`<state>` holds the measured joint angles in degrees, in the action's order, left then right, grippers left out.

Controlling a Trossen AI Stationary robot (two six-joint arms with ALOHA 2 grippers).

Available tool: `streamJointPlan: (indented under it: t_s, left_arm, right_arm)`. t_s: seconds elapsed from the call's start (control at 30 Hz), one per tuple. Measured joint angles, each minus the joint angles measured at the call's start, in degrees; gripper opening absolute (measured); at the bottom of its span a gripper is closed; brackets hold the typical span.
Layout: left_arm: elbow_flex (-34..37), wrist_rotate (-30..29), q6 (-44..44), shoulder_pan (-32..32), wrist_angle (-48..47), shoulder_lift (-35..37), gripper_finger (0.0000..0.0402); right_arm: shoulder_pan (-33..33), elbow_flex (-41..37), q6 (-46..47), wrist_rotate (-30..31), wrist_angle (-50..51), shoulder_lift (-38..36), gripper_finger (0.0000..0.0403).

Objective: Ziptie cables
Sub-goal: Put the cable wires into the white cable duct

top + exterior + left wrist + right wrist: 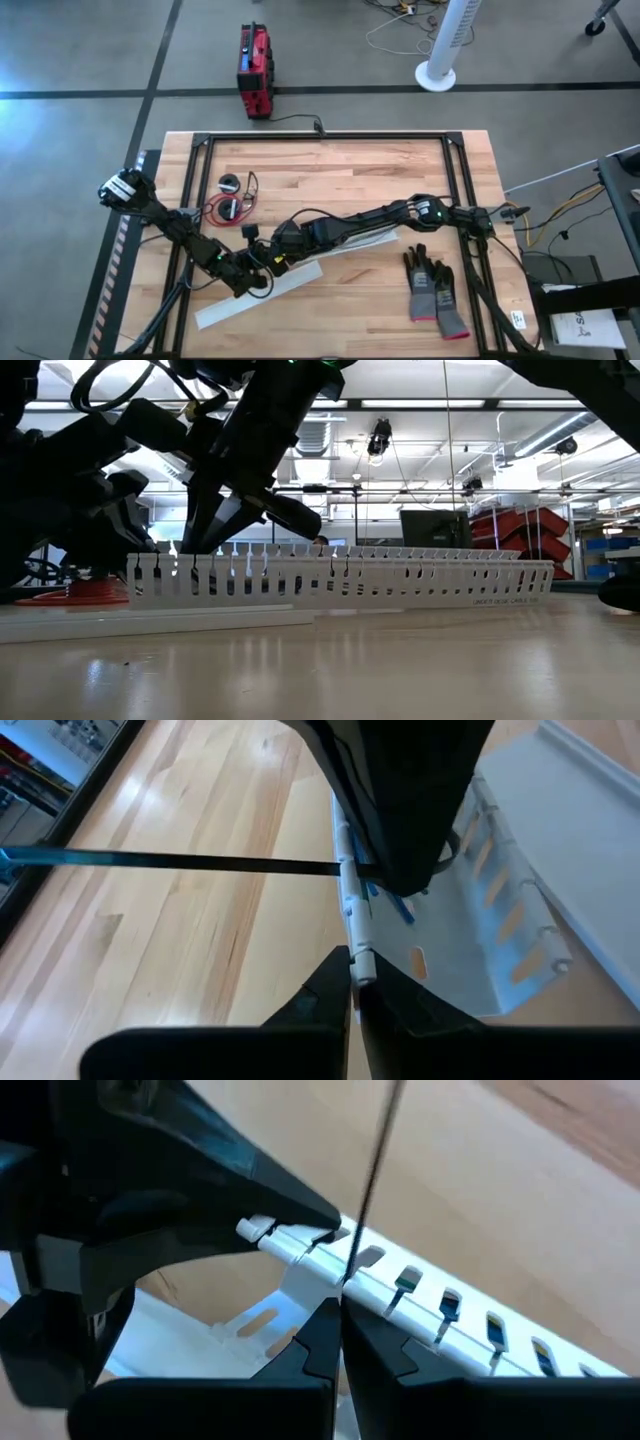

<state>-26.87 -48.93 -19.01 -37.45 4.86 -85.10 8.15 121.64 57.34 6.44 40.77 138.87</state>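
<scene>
I see both grippers pinched shut at the white slotted strip (300, 262): left gripper (262, 283) on the strip's edge, right gripper (283, 240) on a thin black strand; cables (232, 207) lie beyond them, nearer the left arm

I get even, bright overhead light in the high view, soft shadows only, a bluish glare patch on the floor (20, 75) at left. In the low view, ceiling light strips (420, 404) blow out and backlight the arms into near silhouettes; the table (400, 660) foreground is blurred with a pale sheen. Both wrist views are soft, my own fingers dark and out of focus, the white slotted strip (450, 1305) slightly overexposed.
</scene>
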Motion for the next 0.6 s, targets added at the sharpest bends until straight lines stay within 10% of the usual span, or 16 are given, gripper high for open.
streamJointPlan:
  t_s: [0.6]
  left_arm:
    - [-0.37,-1.01,-6.57,0.0,-3.04,-0.04,0.0]
  right_arm:
    - [0.5,-0.02,1.27,4.3,-1.25,0.59,0.0]
